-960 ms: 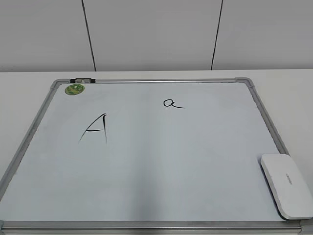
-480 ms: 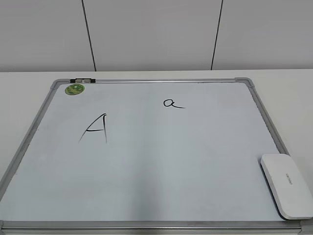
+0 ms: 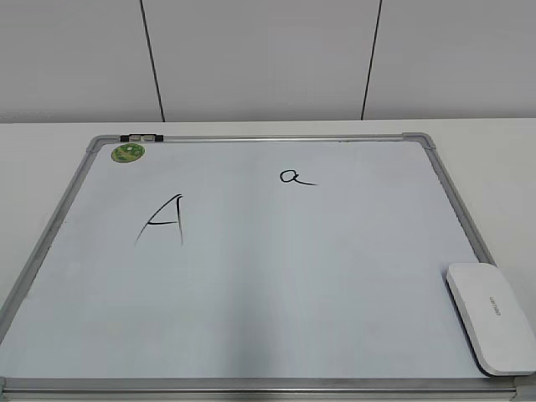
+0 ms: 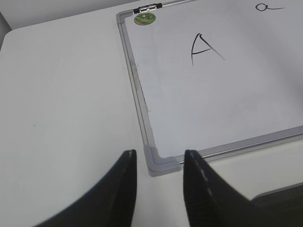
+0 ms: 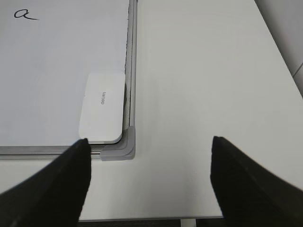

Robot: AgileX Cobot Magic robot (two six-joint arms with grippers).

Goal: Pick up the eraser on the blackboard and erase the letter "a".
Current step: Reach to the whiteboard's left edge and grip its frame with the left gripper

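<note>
The eraser [image 3: 492, 316] is a flat white oblong block lying in the near right corner of the blackboard [image 3: 276, 285]; it also shows in the right wrist view [image 5: 102, 107]. The letter "a" [image 3: 296, 177] is a small black mark at the board's far middle, also seen in the right wrist view [image 5: 24, 14] and at the top edge of the left wrist view [image 4: 268, 7]. My right gripper [image 5: 149, 146] is open and empty, over the table just near of the eraser corner. My left gripper [image 4: 158, 156] is open and empty above the board's near left corner cap [image 4: 161, 161]. Neither gripper shows in the exterior view.
A large capital "A" [image 3: 164, 219] is drawn on the board's left half. A round green sticker [image 3: 128, 152] sits in the far left corner beside a small metal clip [image 3: 141, 136]. The white table [image 5: 203, 85] extends right of the board; its near edge [image 5: 156, 218] lies below my right gripper.
</note>
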